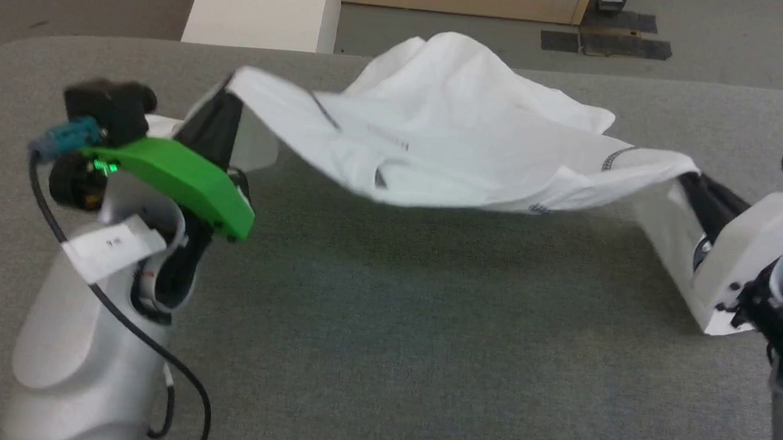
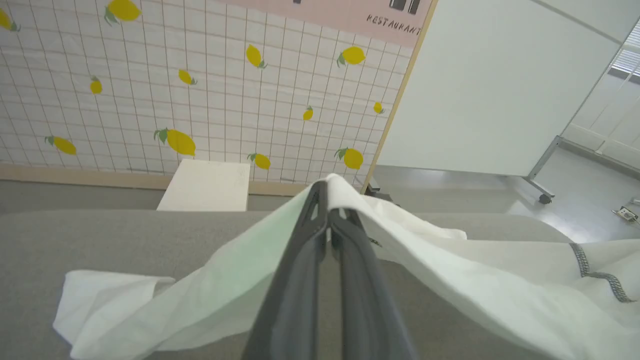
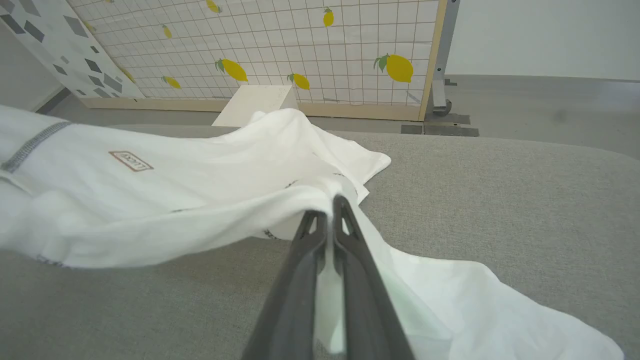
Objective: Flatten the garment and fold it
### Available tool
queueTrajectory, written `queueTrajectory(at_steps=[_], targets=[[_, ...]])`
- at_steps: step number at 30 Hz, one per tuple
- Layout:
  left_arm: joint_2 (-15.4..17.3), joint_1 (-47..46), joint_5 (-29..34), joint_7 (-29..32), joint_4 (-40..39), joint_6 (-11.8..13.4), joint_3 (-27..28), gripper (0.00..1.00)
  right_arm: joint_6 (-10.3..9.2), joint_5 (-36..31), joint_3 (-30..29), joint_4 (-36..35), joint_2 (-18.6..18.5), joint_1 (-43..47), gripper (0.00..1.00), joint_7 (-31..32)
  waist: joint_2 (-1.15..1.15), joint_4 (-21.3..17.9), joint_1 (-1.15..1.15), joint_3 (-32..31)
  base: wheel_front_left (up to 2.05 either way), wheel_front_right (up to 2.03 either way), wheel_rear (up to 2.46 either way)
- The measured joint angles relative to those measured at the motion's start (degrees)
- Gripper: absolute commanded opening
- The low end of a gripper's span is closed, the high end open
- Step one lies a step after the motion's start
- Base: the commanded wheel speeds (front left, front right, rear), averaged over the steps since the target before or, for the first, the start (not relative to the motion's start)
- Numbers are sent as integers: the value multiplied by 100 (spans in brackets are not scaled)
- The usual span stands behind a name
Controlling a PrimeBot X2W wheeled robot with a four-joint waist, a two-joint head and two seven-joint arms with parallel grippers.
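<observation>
Garment [image 1: 456, 133]: white, rumpled, sagging mid-frame over table [image 1: 381, 332] between left end effector [image 1: 229, 92] and right end effector [image 1: 686, 176], both clamped on it; flattening unfinished, folding undone

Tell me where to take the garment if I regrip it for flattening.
On the garment, likely the stitched hem by the right gripper, from the near side: it hangs clear of the table, while the far cloth lies bunched.
</observation>
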Motion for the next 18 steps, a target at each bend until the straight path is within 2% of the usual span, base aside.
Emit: queueTrajectory(at_steps=[4,9,18], targets=[[187,-692,-97,114,-446,-78,57,0,0,506,-56,-380,-318,-411,0,416,0,52,0,-237,0,0,0],[475,-1656,-210,398,-549,-141,48,0,0,795,-51,-747,-797,-1079,0,1021,0,111,0,-502,0,0,0],[768,-3123,-300,766,-265,-207,-51,0,0,987,-47,-909,-1042,-2295,0,1645,0,132,-1,-589,0,0,0]])
